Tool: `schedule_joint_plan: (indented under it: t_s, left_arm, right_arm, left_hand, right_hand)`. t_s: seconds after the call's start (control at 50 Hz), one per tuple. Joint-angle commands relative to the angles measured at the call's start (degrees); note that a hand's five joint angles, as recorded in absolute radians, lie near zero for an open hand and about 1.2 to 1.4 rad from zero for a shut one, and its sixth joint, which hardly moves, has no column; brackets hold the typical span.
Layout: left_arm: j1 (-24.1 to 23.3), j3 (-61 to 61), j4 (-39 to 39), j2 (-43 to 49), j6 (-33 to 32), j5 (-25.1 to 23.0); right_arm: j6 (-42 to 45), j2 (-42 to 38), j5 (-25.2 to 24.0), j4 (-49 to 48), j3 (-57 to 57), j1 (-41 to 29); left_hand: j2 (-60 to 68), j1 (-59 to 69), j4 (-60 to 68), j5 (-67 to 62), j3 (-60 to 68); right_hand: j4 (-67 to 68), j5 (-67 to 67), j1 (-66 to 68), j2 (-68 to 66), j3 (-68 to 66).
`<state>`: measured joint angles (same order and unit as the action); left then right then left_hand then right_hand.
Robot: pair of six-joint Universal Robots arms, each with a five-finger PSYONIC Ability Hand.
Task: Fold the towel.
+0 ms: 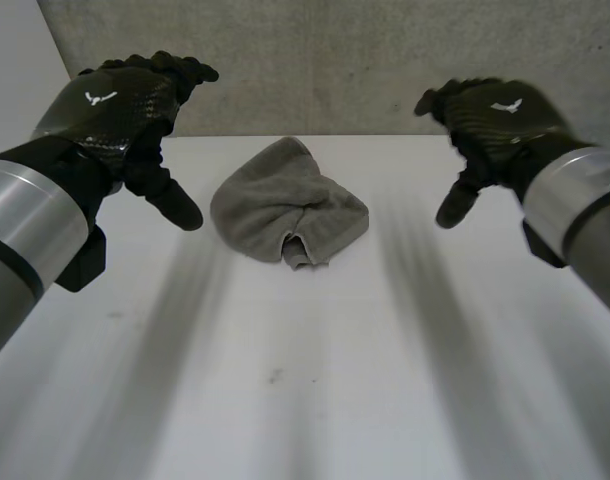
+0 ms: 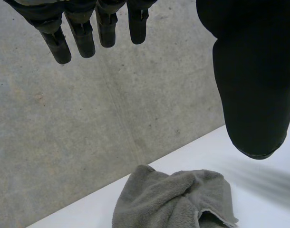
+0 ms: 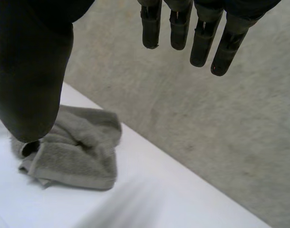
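Loosely bunched, the grey towel (image 1: 285,205) lay on the white table (image 1: 315,390), between the two hands and touched by neither. Beside it, the left hand (image 1: 125,105) and the right hand (image 1: 490,120) hung above the table with fingers straight and spread, thumbs apart, holding nothing.

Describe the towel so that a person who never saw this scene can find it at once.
Look at the white table, toward its far edge by the grey wall. There, between the open left hand and the open right hand, lies the towel. It is a grey, crumpled heap, and neither hand touches it.
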<state>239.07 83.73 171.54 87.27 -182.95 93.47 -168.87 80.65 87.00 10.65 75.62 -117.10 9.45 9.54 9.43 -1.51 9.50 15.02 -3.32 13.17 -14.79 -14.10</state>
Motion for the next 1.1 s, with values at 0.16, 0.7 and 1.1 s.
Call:
schedule_joint_plan:
  t_s: [0.16, 0.7, 1.1]
  left_arm:
    - [3.95, 3.98, 13.21, 5.53, -0.22, -0.31]
    - [4.04, 4.33, 15.14, 12.22, -0.13, -0.22]
    - [4.12, 4.68, 15.14, 12.83, -0.13, -0.22]
  right_arm:
    - [-3.22, -39.96, -3.59, -1.42, -32.47, -5.51]
    - [2.75, -66.94, -7.20, 3.24, -64.11, -9.55]
    - [7.32, -66.76, -6.49, 3.68, -64.46, -9.99]
  left_hand:
    - [0.77, 0.68, 0.79, 1.29, 0.71]
    - [0.77, 0.67, 0.78, 1.29, 0.71]
    - [0.60, 0.51, 0.62, 1.46, 0.54]
  right_hand:
    - [-5.02, 3.32, -3.17, 4.79, 4.10]
    - [-1.24, -0.46, 0.61, 1.00, 0.32]
    - [64.98, -66.68, 66.83, -65.21, -65.90]
